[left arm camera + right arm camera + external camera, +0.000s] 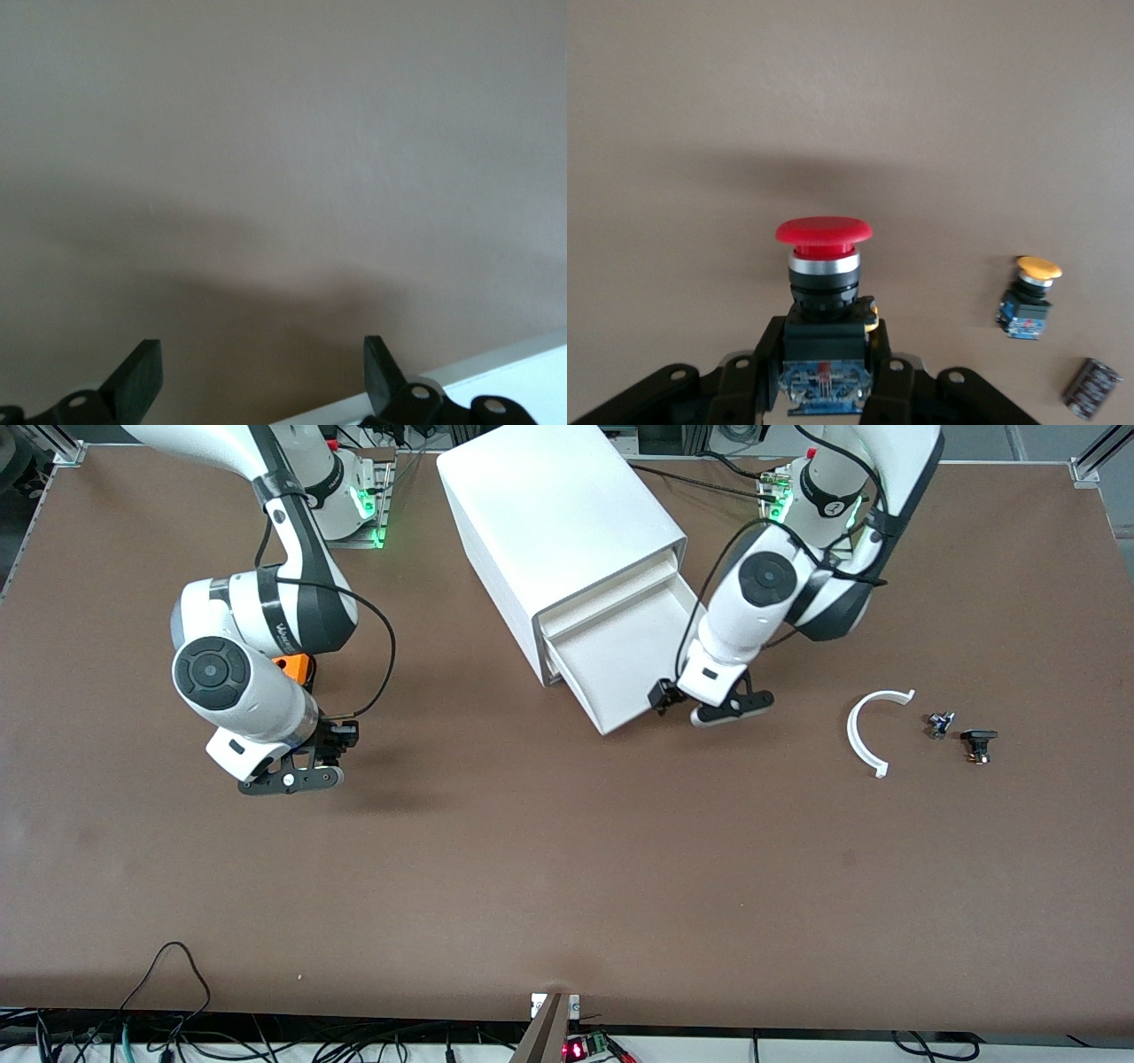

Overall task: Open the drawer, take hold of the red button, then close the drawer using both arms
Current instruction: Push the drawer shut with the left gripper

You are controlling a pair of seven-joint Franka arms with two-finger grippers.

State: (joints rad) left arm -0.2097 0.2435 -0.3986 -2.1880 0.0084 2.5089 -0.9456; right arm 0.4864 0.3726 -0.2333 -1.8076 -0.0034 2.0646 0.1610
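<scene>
Now | button (pixel 824 297): light, rigid, pinched by its black body in right gripper (pixel 824 390) over table | drawer (pixel 620 660): pulled out, slides easily, push front | left gripper (pixel 261 376) spread wide beside it

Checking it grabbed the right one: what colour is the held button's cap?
Red, clearest in the right wrist view: the button.
</scene>
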